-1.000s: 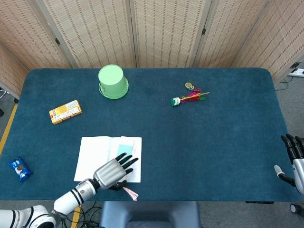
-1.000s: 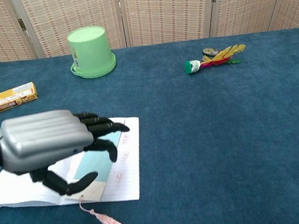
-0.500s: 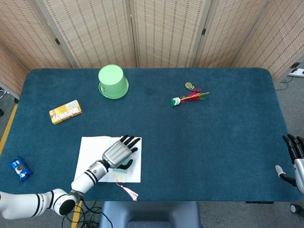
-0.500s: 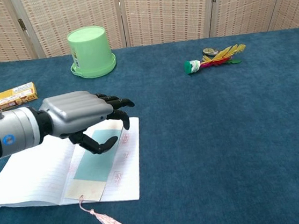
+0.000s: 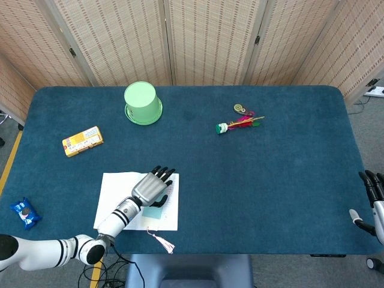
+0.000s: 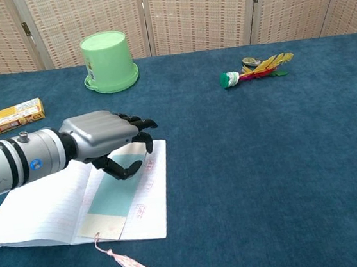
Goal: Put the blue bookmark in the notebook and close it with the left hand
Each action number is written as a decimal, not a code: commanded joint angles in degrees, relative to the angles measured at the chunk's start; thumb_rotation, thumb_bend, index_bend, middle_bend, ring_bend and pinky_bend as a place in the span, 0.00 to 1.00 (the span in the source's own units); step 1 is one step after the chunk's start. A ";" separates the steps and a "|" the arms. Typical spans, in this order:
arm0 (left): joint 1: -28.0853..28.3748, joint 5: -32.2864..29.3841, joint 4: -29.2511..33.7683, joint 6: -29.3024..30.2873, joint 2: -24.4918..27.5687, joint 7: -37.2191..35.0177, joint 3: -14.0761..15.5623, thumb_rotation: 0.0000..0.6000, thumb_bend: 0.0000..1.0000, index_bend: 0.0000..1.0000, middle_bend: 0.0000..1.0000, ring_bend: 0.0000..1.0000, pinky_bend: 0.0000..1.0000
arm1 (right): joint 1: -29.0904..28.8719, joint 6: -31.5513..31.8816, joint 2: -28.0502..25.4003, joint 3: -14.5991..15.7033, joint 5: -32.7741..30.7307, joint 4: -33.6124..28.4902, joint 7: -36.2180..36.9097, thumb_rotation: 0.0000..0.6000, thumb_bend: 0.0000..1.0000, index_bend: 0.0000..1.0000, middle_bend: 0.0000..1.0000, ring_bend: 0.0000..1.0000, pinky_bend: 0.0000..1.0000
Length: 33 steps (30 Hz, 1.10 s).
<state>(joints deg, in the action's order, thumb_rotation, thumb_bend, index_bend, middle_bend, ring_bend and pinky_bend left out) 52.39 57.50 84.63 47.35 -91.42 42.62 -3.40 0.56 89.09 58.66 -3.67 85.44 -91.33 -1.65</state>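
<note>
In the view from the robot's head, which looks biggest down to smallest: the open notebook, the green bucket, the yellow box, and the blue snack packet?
1. notebook, clearly largest
2. green bucket
3. yellow box
4. blue snack packet

The box and the packet look close in size, so their order is unsure.

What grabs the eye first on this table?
The left hand, grey with black fingers, reaches down to an open notebook at the near left edge, where a blue bookmark lies on the page with its pink tassel on the cloth. Farther back stands an upside-down green bucket.
</note>
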 commanded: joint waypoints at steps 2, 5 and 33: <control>0.37 -1.36 -0.50 0.60 -0.08 1.59 0.81 0.53 0.58 0.27 0.00 0.00 0.13 | 0.10 0.10 -0.03 0.01 -0.02 0.09 0.11 1.00 0.20 0.04 0.07 0.06 0.07; 0.54 -2.24 -0.52 0.98 0.06 2.58 1.27 0.52 0.58 0.28 0.00 0.00 0.13 | 0.16 0.18 0.00 0.01 -0.01 0.14 0.21 1.00 0.20 0.04 0.07 0.06 0.07; 0.53 -2.88 1.34 2.72 3.43 2.68 3.72 0.52 0.58 0.28 0.00 0.00 0.13 | 0.59 0.88 -0.12 0.08 0.47 -0.52 -0.34 1.00 0.20 0.04 0.07 0.06 0.07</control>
<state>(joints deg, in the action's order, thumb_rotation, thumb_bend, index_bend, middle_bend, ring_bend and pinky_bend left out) 52.93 54.52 85.87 49.99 -88.02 45.41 0.36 1.14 89.97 58.53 -3.59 85.91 -91.86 -1.99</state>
